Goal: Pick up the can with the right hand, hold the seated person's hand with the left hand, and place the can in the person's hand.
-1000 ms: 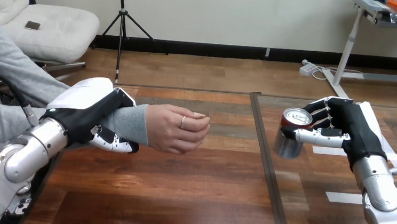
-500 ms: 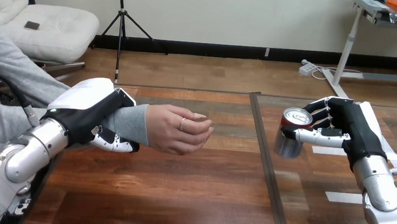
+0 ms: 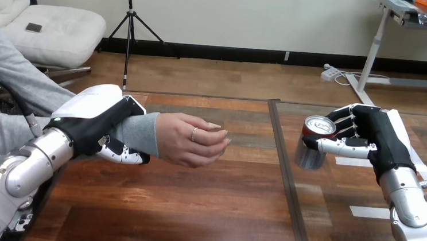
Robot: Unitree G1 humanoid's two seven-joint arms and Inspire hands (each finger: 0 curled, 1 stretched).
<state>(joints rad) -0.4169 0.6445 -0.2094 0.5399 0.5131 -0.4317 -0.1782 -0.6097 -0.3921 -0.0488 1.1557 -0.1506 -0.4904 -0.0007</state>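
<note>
The can (image 3: 313,144) was held upright in the right hand (image 3: 378,138). The fingers were curled round its far side and the thumb was laid across its near side, just under the rim. Whether the can's base touched the table (image 3: 192,211) could not be told. The left hand (image 3: 93,119) was closed round the person's wrist (image 3: 140,131), wrapped over the grey sleeve from above and curled beneath it. The person's hand (image 3: 189,139) was seen just past the left hand, loosely cupped and raised above the table. It was kept well apart from the right hand and the can.
</note>
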